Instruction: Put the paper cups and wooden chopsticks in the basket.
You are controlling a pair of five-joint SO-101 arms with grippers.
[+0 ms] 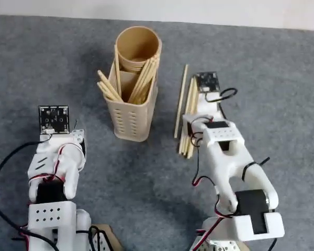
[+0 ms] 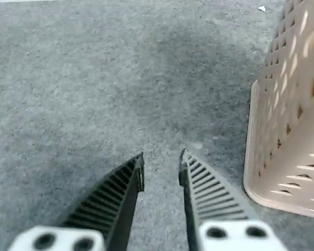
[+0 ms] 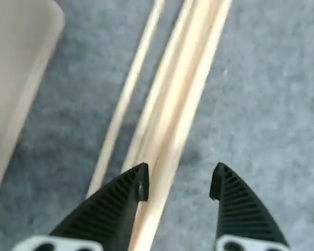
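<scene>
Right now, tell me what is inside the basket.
The basket holds paper cups, apparently nested upright at its far end, and several wooden chopsticks leaning against them and the walls. The walls hide the chopsticks' lower ends, the cups' bases and the basket floor.

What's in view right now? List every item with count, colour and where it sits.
basket: one, beige, perforated, upright on the carpet between the two arms
paper cups: nested stack, tan, count unclear, in the basket
chopsticks in basket: several, pale wood, leaning beside the cups
loose chopstick: one, pale wood, on the carpet between basket and bundle
chopstick bundle: several, pale wood, lying on the carpet below the right gripper
carpet: grey, under everything
left gripper: black fingers, open, over carpet beside the basket
right gripper: black fingers, open, over the bundle
</scene>
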